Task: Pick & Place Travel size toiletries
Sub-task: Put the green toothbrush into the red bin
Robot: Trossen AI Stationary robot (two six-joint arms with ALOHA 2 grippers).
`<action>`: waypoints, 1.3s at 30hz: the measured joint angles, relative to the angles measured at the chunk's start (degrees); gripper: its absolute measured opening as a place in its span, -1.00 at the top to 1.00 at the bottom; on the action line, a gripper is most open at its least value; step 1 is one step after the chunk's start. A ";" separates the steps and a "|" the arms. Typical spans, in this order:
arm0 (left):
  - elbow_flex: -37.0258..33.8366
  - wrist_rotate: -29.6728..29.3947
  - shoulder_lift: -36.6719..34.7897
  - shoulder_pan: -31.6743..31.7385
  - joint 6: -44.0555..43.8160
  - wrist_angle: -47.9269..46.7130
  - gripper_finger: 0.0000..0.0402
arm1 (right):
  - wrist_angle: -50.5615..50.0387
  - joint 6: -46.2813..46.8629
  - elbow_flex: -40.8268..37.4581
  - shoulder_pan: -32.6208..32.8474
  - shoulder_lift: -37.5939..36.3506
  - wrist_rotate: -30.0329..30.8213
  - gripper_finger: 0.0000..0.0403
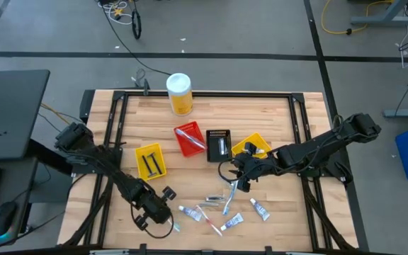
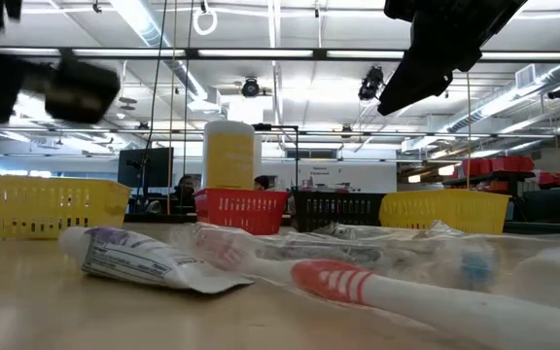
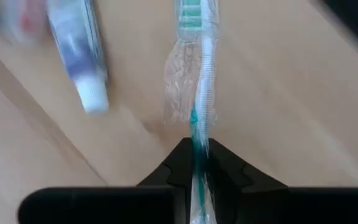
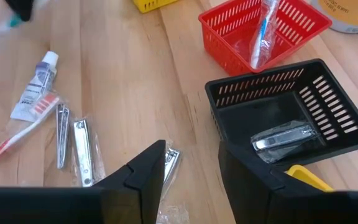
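Two hands at work: my left hand (image 3: 197, 163) pinches a wrapped green toothbrush (image 3: 199, 93) beside the toothpaste tube (image 3: 79, 53); my right hand (image 4: 191, 163) hovers spread near the black bin (image 4: 328, 118).

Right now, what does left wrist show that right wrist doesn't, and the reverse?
Left wrist only: a close view of the left gripper, jaws shut on a wrapped green toothbrush.

Right wrist only: the right gripper with jaws open above the table, a black bin holding a nail clipper, a red bin with a toothbrush inside, and loose nail clippers on the wood.

Both: wooden tabletop and a small white tube; same tube or not, I can't confirm.
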 joint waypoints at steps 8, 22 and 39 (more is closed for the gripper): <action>11.30 -12.58 -3.85 2.78 1.64 -14.98 0.89 | 0.15 0.00 0.00 0.00 0.00 0.00 0.22; 10.41 -8.01 -13.95 30.05 25.40 -9.61 0.87 | 2.40 0.00 0.00 0.00 0.67 -0.10 0.22; -11.69 15.30 -13.67 57.25 45.19 18.37 0.86 | 2.98 0.22 0.00 0.00 1.86 -0.02 0.23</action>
